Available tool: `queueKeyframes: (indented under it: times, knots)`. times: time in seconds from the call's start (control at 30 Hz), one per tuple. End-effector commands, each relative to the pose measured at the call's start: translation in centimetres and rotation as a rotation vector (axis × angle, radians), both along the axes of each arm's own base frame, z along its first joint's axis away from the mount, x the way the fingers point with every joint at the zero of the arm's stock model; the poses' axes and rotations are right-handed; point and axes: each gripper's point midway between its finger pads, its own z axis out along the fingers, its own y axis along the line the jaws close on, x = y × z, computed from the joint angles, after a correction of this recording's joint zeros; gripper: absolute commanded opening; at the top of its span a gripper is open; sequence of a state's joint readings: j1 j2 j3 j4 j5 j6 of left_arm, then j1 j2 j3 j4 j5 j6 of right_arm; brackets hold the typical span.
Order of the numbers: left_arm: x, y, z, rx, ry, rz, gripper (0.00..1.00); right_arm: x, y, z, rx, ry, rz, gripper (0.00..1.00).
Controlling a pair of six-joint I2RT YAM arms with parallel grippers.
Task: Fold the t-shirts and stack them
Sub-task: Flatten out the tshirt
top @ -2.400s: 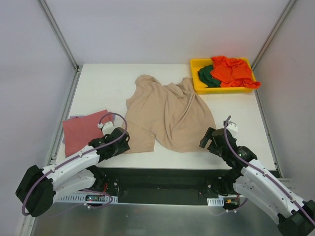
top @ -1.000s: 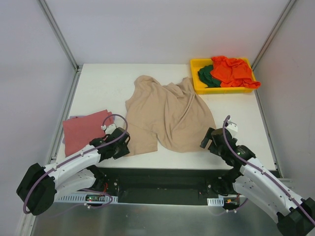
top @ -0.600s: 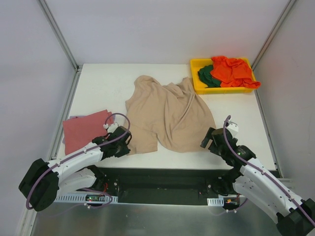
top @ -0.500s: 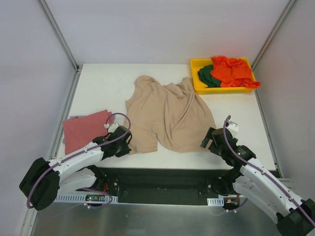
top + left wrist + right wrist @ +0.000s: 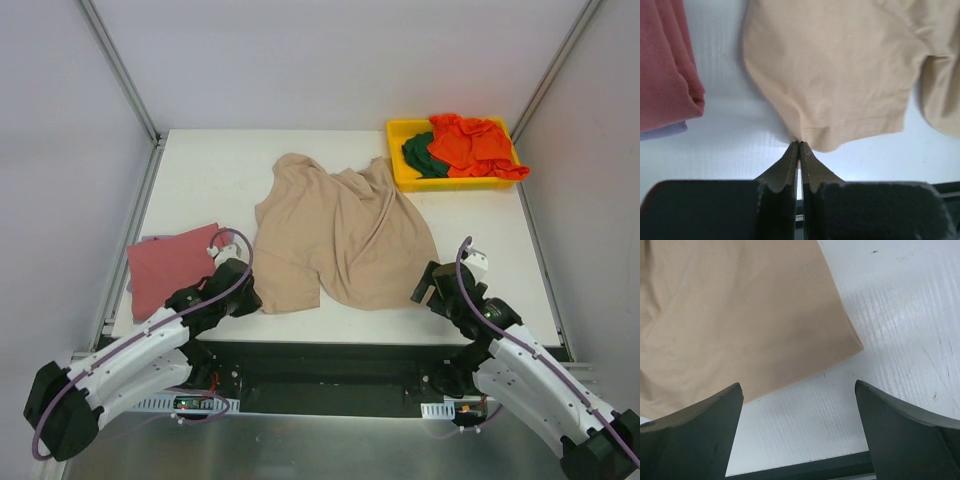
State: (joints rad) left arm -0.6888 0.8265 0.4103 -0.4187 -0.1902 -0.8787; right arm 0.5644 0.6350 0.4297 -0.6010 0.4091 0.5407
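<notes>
Left wrist: left tool pinches tan t-shirt beside red t-shirt; right tool spread.

Yellow bin on white table

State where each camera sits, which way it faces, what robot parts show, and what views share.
Top external: above and behind the bases, looking down on the white table; both arms, left gripper and right gripper show.
Left wrist: on that wrist, facing along its shut fingers, which pinch the large tan cloth t-shirt's hem.
Right wrist: on that wrist, facing down between its open fingers at table and hem.
Shared: all see the tan t-shirt; top and left wrist see the folded dusty-red cloth t-shirt.
</notes>
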Motion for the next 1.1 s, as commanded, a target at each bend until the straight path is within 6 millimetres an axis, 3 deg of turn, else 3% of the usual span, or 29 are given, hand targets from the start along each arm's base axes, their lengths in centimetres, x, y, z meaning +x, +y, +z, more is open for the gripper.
queueKeyframes:
  times: [0.0, 0.13, 0.3, 0.77, 1.07]
  knots:
    - [0.3, -1.0, 3.3, -0.066, -0.118, -0.094, 0.0, -0.1, -1.0, 0.8, -0.034, -0.008, -0.025, 0.96]
    - [0.9, -1.5, 5.7, -0.128, -0.209, -0.097, 0.0, -0.2, -1.6, 1.0, -0.04, -0.01, -0.057, 0.96]
    - [1.2, -2.0, 7.0, -0.183, -0.245, -0.086, 0.0, -0.1, -1.9, 0.9, -0.045, -0.006, -0.081, 0.96]
    - [1.4, -1.4, 3.5, -0.081, -0.156, -0.069, 0.0, -0.4, -2.6, -0.4, -0.064, 0.057, -0.123, 0.96]
    - [1.8, -1.0, 3.4, -0.088, -0.197, -0.039, 0.0, 0.0, -3.3, -0.9, -0.074, 0.095, -0.151, 0.96]
